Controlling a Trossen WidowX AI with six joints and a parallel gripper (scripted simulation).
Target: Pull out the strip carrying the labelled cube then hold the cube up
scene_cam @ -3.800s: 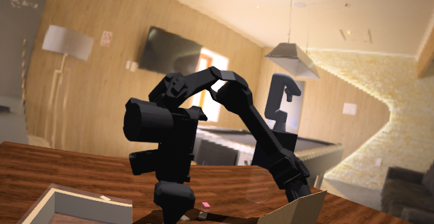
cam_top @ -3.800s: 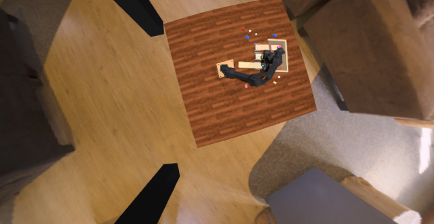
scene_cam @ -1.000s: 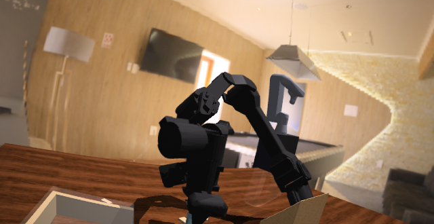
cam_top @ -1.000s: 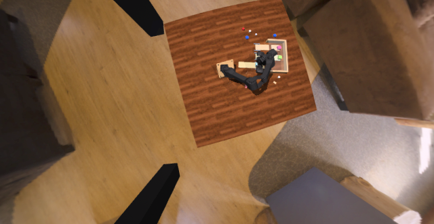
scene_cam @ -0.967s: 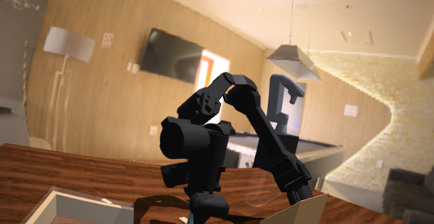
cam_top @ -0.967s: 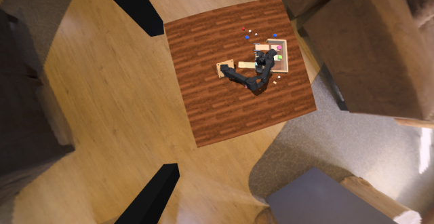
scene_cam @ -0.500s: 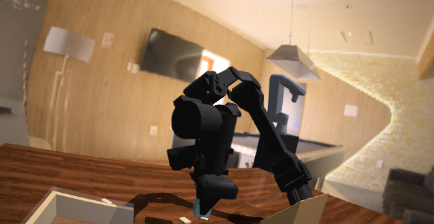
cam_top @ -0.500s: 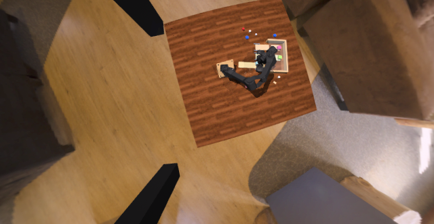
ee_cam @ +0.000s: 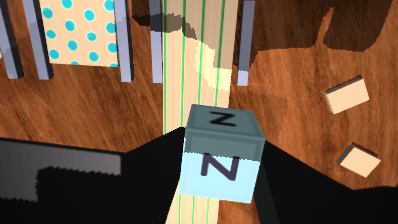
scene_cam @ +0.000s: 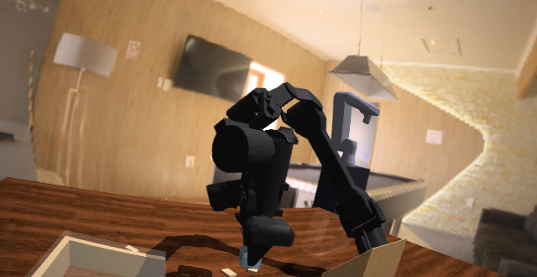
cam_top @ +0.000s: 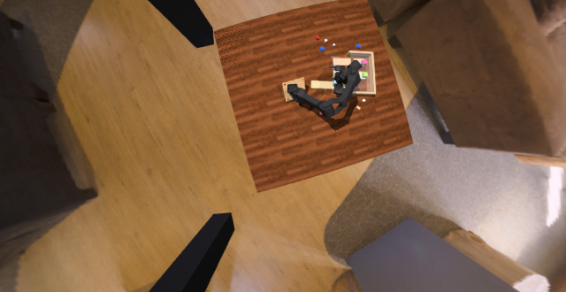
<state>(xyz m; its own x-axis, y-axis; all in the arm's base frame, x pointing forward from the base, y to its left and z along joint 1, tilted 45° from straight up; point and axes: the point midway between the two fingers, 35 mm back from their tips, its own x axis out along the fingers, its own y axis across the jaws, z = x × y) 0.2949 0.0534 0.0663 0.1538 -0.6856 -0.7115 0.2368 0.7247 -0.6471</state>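
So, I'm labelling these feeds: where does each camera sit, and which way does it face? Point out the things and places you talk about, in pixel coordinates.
Top: high overhead, facing down at the brown wooden table (cam_top: 274,142) (scene_cam: 63,201) (ee_cam: 100,112); whole black arm (cam_top: 327,107) (scene_cam: 333,168) visible.
Exterior: low near the table, facing across it; arm and gripper (cam_top: 338,82) (scene_cam: 253,261) (ee_cam: 218,140) visible.
Wrist: on the arm, facing past the gripper's fingers.
Exterior and wrist share the light-blue labelled cube (scene_cam: 244,257) (ee_cam: 220,175).

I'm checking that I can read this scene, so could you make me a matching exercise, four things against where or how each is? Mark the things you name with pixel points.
1. cube (scene_cam: 246,259) (ee_cam: 220,177)
2. striped strip (ee_cam: 175,107)
3. dotted strip (ee_cam: 82,37)
4. gripper (scene_cam: 256,260) (ee_cam: 218,140)

A. between two rails, marked with blue-green spots
B. shut on a labelled block
C. lettered N, between the fingers
D. marked with green lines

Pairs: 1-C, 2-D, 3-A, 4-B
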